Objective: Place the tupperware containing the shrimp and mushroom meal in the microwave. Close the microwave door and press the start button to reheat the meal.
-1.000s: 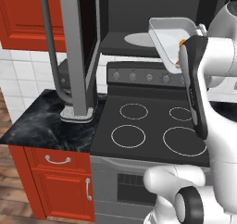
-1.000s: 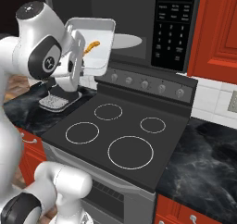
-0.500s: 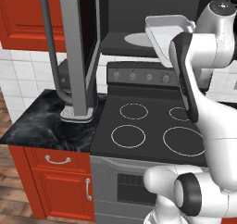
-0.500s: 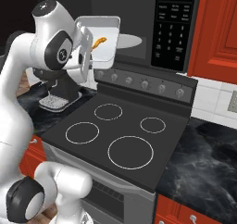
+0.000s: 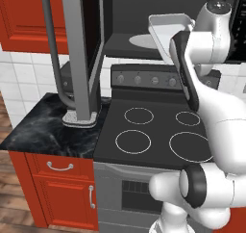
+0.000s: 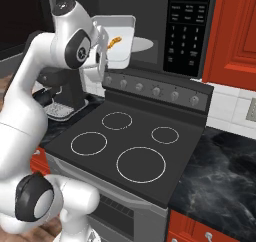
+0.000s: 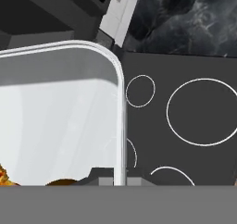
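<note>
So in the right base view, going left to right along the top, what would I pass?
Robot arm → tupperware with its meal → white turntable plate → black keypad → red cabinet.

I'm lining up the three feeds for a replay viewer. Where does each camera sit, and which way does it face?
Left base view: behind the arm's left, facing the stove and the open microwave door; arm rises at right, with the tupperware.
Right base view: behind the arm's right, facing the stove and microwave keypad; arm rises at left.
Hand view: on the hand, looking down past the gripper onto the tupperware rim and burners.
Shared: all three show the tupperware and the stove.
</note>
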Robot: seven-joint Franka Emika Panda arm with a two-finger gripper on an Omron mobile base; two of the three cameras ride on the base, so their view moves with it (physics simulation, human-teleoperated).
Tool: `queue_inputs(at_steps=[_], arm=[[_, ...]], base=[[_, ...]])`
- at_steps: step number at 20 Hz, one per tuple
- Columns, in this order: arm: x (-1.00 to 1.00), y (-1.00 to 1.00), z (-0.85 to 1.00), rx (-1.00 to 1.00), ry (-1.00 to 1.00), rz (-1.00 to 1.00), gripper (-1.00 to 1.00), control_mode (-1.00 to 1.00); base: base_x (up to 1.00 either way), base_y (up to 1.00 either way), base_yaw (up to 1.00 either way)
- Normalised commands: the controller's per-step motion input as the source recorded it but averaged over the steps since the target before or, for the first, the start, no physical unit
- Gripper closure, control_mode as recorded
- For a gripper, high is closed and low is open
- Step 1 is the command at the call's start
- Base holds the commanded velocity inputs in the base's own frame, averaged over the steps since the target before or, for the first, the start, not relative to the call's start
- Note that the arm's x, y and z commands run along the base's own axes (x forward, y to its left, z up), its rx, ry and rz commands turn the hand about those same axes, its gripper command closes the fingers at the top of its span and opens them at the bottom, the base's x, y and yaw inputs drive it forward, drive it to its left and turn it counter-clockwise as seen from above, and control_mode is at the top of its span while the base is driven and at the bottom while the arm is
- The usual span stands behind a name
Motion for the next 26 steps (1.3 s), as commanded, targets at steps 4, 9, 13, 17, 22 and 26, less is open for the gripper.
queue_inputs(at_steps=[4,9,13,17,22,26], arm=[[0.50,-0.05,0.00,0.00,0.00,-0.01,1.00,-1.00],[0.50,-0.03,0.00,0.00,0.00,-0.01,1.00,-1.00],[0.46,-0.10,0.00,0.00,0.00,0.00,1.00,-1.00],[0.41,-0.07,0.10,0.00,0.00,0.00,1.00,-1.00],[0.35,-0.01,0.19,0.00,0.05,0.00,1.00,-1.00],[0.34,0.00,0.21,0.00,0.10,0.00,1.00,-1.00]], base=[[0.00,0.00,0.00],[0.00,0.00,0.00],[0.00,0.00,0.00],[0.00,0.00,0.00],[0.00,0.00,0.00],[0.00,0.00,0.00]])
